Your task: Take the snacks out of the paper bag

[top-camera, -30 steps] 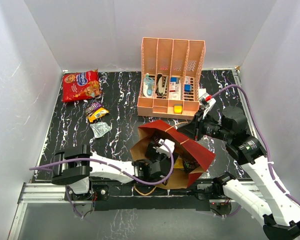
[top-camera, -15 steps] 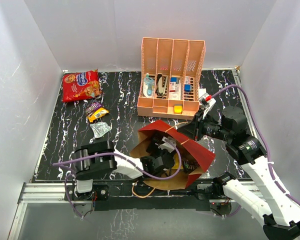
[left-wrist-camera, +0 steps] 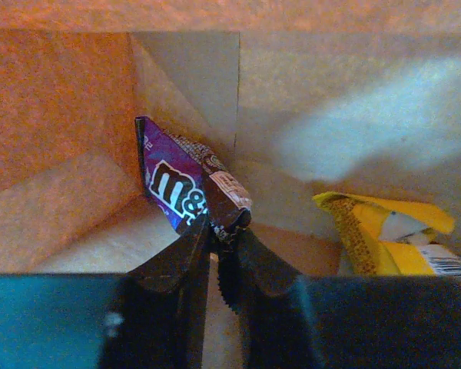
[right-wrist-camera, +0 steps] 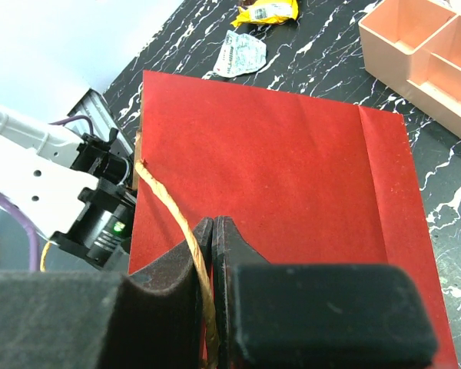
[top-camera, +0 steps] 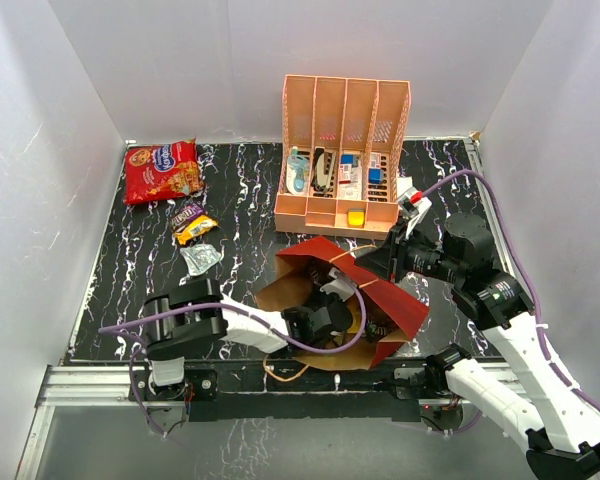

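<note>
The paper bag (top-camera: 392,298), red outside and brown inside, lies on its side near the table's front, mouth toward the left arm. My left gripper (top-camera: 332,312) is deep inside it, shut (left-wrist-camera: 223,224) on the corner of a purple candy packet (left-wrist-camera: 173,184). A yellow packet (left-wrist-camera: 384,231) lies to its right on the bag's floor. My right gripper (top-camera: 368,262) is shut (right-wrist-camera: 213,224) on the bag's twine handle (right-wrist-camera: 169,201), above the red side (right-wrist-camera: 292,161). A red cookie bag (top-camera: 162,171), a yellow-brown packet (top-camera: 193,224) and a silver packet (top-camera: 200,259) lie on the table at the left.
A peach slotted rack (top-camera: 343,130) with small items stands at the back, just behind the bag; its corner (right-wrist-camera: 422,54) shows in the right wrist view. White walls enclose the black marbled table (top-camera: 130,270) on three sides.
The left arm has pushed further into the bag and its jaws have closed on the purple packet. The bag's mouth has shifted slightly. The right arm has held still.
</note>
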